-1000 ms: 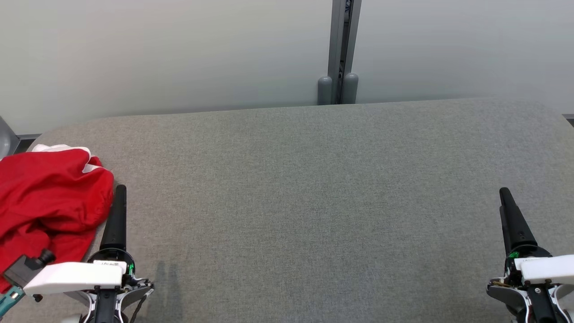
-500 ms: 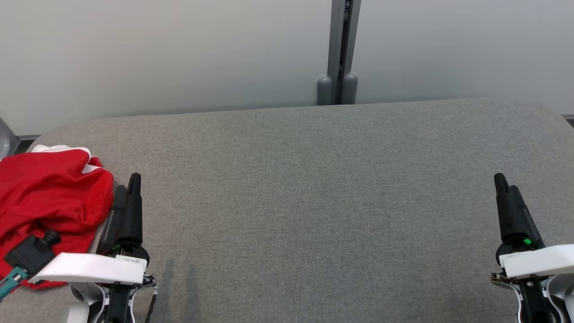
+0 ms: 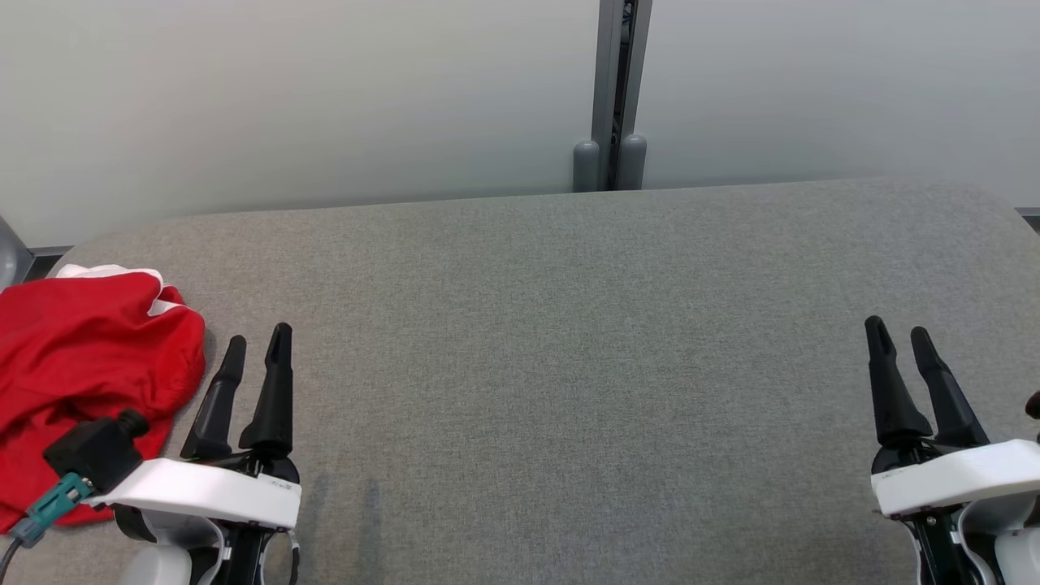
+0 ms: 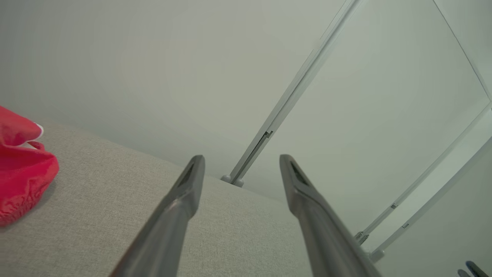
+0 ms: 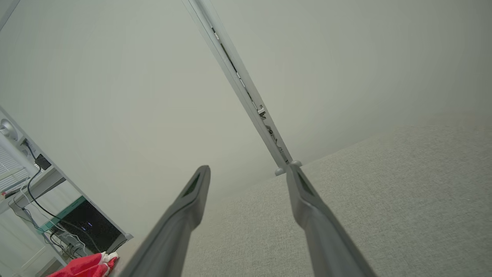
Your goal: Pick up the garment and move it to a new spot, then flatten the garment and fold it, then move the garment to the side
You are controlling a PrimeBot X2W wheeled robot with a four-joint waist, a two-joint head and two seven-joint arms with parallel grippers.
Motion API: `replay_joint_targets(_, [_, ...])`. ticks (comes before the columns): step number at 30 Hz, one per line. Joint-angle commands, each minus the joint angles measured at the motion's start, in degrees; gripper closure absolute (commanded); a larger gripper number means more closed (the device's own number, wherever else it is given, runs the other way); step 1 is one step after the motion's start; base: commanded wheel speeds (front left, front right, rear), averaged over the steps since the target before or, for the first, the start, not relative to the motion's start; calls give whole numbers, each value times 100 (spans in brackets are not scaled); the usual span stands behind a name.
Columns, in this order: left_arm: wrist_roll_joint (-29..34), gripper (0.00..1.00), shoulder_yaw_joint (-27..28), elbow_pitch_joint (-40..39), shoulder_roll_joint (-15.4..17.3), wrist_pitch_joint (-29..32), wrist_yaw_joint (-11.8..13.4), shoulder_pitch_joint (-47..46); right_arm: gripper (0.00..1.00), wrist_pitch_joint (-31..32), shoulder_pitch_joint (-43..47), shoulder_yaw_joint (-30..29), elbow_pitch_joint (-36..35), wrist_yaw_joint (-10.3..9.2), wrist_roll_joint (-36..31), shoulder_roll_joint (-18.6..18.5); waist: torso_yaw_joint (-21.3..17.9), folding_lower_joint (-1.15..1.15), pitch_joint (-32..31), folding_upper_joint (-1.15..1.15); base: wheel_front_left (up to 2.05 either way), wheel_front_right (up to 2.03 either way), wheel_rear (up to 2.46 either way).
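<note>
The garment (image 3: 85, 366) is a crumpled red cloth with white trim, lying at the left end of the grey fabric table (image 3: 569, 341). It also shows at the left edge of the left wrist view as the garment (image 4: 19, 169), and far off in the right wrist view as the garment (image 5: 86, 265). My left gripper (image 3: 258, 345) stands open just right of the garment, apart from it, with nothing between its fingers. My right gripper (image 3: 898, 337) is open and empty at the table's right end.
A pale wall with a grey vertical post (image 3: 611, 97) runs behind the table's far edge. In the right wrist view a shelf with cables and a dark box (image 5: 82, 227) stands beyond the left end of the table.
Both grippers have turned about their wrists, so each now shows its two fingers side by side. The left gripper has shifted slightly right, away from the garment. The garment has not moved.
</note>
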Motion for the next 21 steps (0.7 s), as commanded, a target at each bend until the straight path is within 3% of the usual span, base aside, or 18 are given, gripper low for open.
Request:
replay_joint_targets(1, [209,0,-18,-46,58,-61,18,-93,0,-76,-99,28,-63,28,-209,-74,0,0,-3,0,0,0,0])
replay_joint_targets(21, [1670,0,-126,526,127,-378,209,-20,0,-393,7,181,291,30,-1601,-17,3,0,-25,0,0,0,0])
